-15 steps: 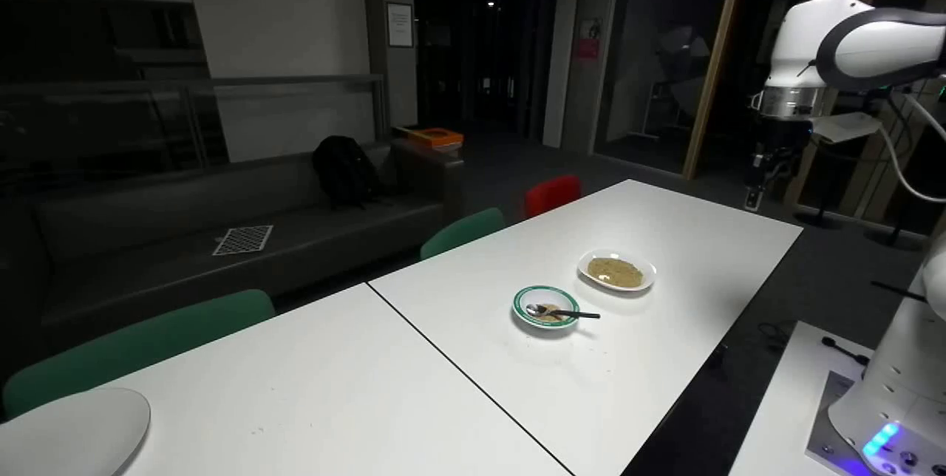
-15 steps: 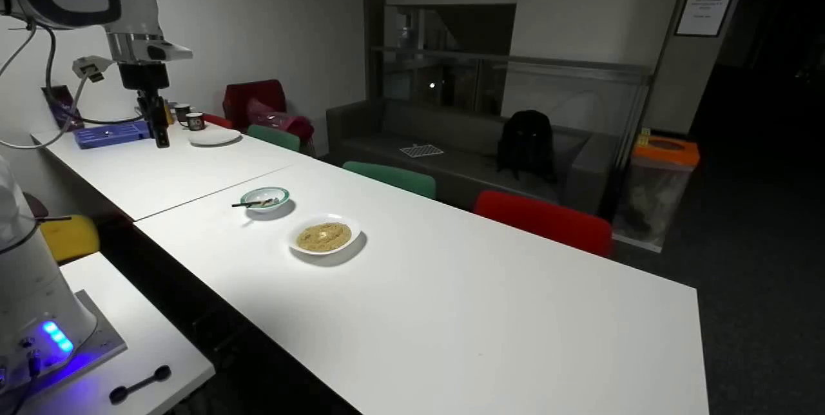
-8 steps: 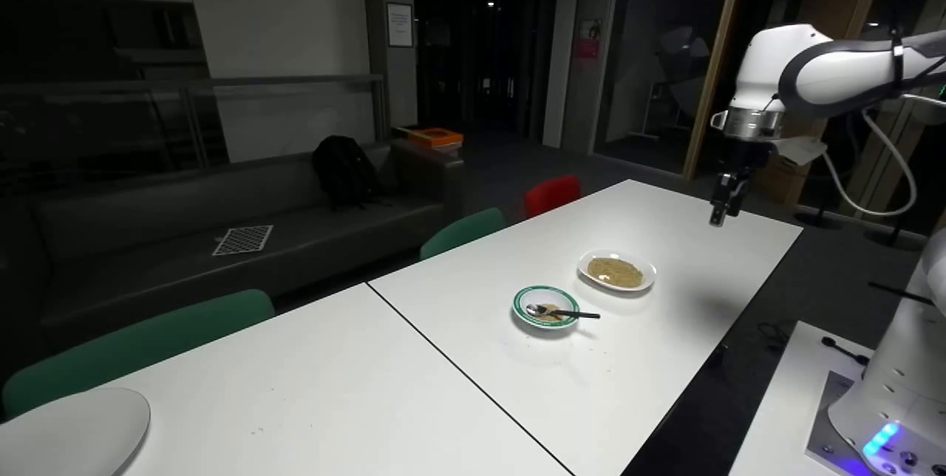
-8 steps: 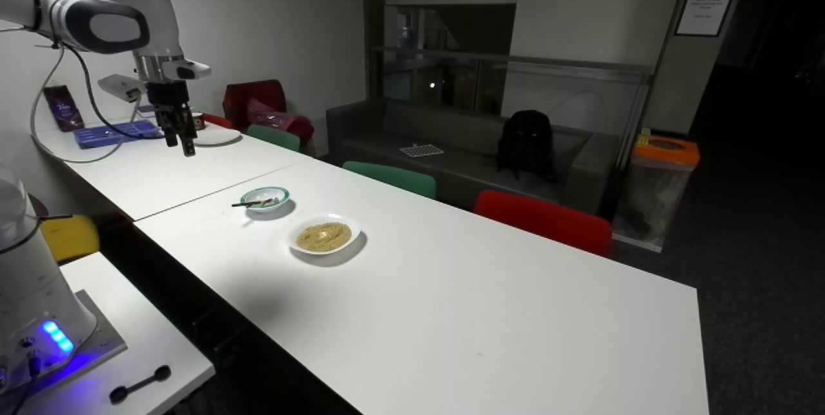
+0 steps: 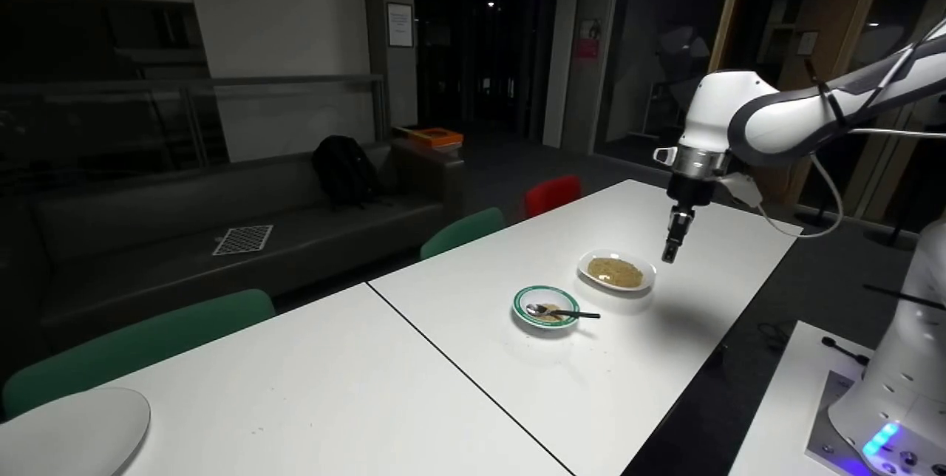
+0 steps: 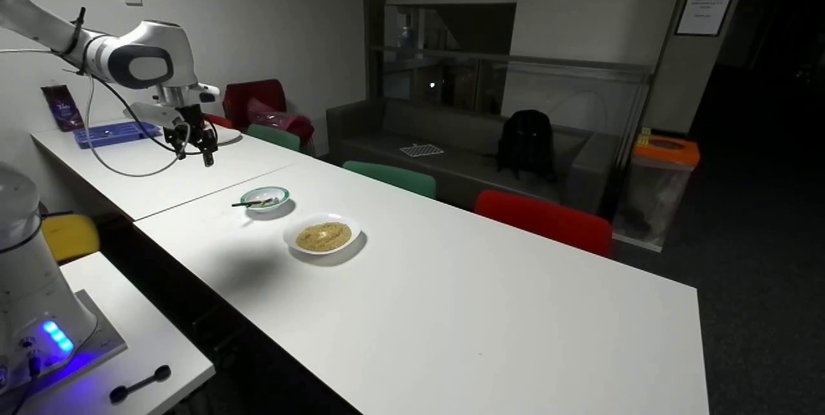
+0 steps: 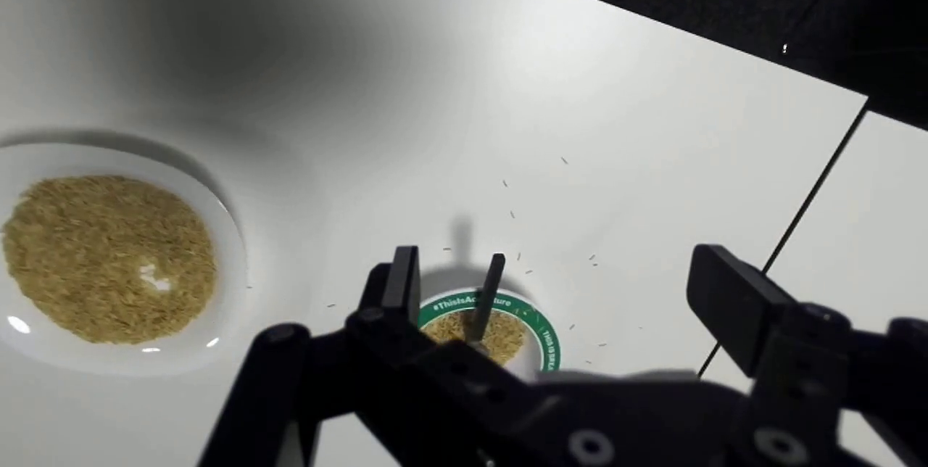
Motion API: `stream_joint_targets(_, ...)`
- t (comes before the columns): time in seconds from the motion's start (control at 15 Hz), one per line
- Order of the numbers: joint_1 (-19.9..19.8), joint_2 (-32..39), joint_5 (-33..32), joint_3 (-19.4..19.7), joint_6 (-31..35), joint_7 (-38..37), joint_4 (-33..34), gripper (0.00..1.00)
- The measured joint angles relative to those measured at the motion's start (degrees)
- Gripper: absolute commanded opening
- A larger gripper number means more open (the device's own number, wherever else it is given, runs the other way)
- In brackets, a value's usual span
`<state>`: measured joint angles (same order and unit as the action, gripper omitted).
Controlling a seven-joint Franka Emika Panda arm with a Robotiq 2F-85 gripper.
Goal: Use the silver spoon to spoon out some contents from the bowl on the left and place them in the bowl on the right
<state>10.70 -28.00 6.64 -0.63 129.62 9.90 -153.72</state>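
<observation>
Left to right in an exterior view, on a long white table (image 5: pixel 458 313): first, a green-rimmed bowl (image 5: pixel 545 290), probably the one to scoop from, with a patch of brown, rice-like grain (image 7: pixel 507 334) inside. Lying in that bowl, a silver spoon (image 5: pixel 564 313), dark handle (image 7: pixel 487 298) out over the rim and pointing right; neither gripped nor lifted. Next, near the bowl but not touching, a shallow white oval dish (image 5: pixel 650 273), likely the receiving one, with a broad bed of similar grain (image 5: pixel 617 271). Farther right, raised above the table and well apart from the spoon, the fingers (image 7: pixel 732 300) of a white robot arm (image 5: pixel 772 128): spread wide in the wrist view, with nothing in grasp. Progress, judging from this layout: very early, with no grasp or scoop yet. Likely remaining, in order: closing on the handle, loading the spoon, carrying across to the dish, tipping out the grain.
</observation>
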Motion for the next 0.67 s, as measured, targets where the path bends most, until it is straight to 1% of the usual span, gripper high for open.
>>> stream_joint_targets(0.07, 0.82, 2.08, 0.02, -0.37, 1.40, 0.20, 0.33, 1.00)
stream_joint_targets(0.27, 2.06, 7.14, 0.59, -0.84, 1.73, 0.28, 2.32, 1.00)
stream_joint_targets(0.4, 2.06, 8.27, 0.64, -0.86, 1.73, 0.41, 3.14, 1.00)
stream_joint_targets(0.67, 1.94, 8.30, 0.63, -1.17, 1.72, 0.27, 3.10, 1.00)
